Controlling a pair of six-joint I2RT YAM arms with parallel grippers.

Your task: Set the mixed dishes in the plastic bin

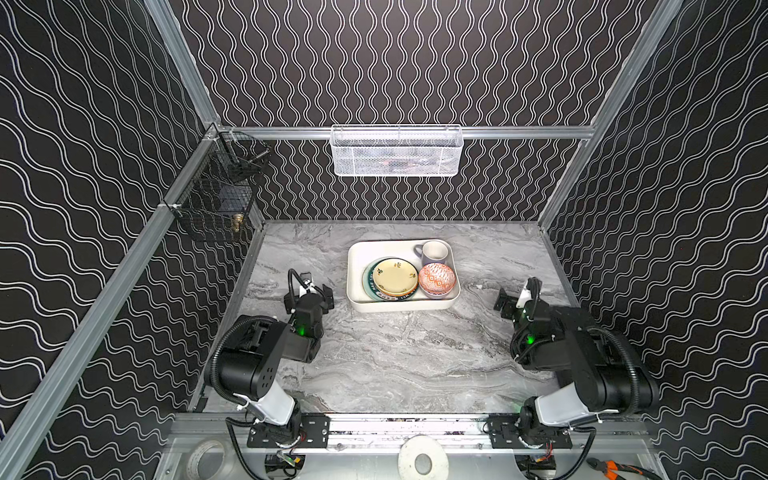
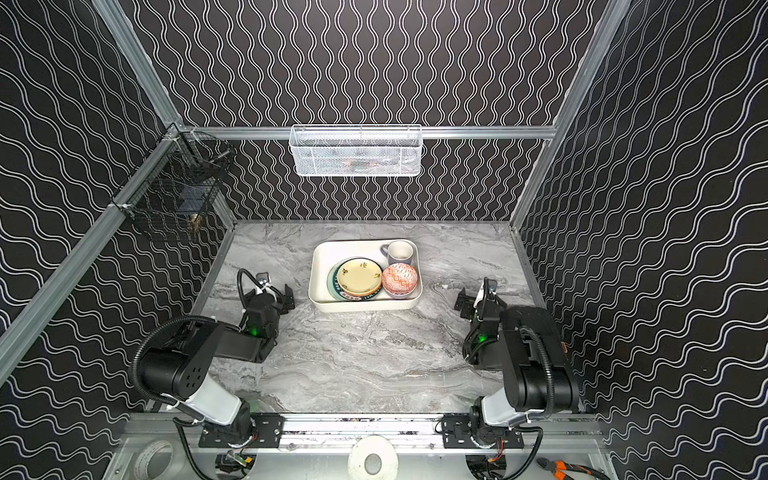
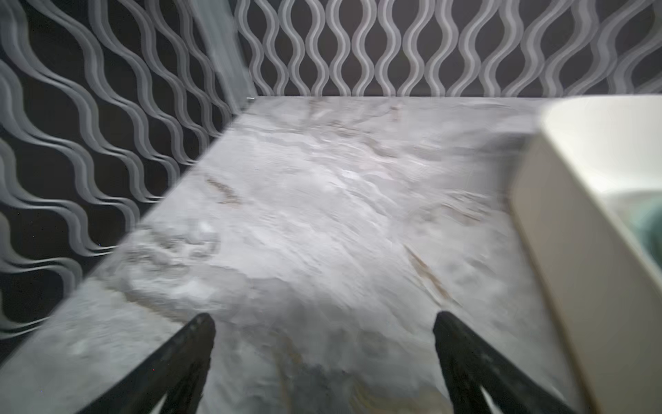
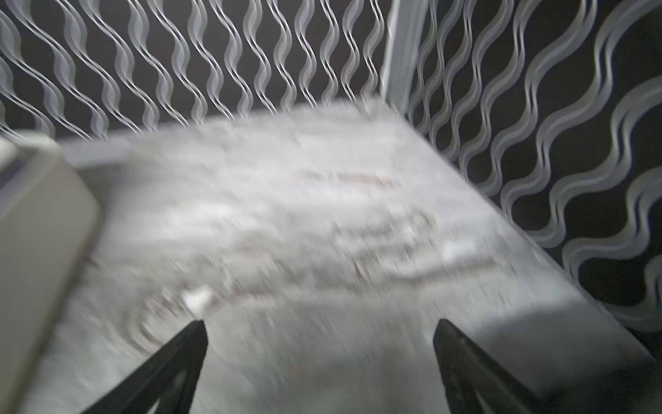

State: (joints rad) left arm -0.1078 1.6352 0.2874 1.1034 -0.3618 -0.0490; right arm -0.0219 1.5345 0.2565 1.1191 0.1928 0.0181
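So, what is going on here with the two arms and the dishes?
Nothing is being handled right now. The left hand and the right hand are both open and empty, one on each side of the plastic bin. In the bin lie a stack of plates with a cream plate on top, an orange-patterned bowl and a lavender mug. No dish shows on the table outside it.

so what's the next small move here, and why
The left gripper and right gripper stand open, empty; the plates, patterned bowl and mug sit inside the plastic bin, no dish lies on the table. So probably just retract both to rest.
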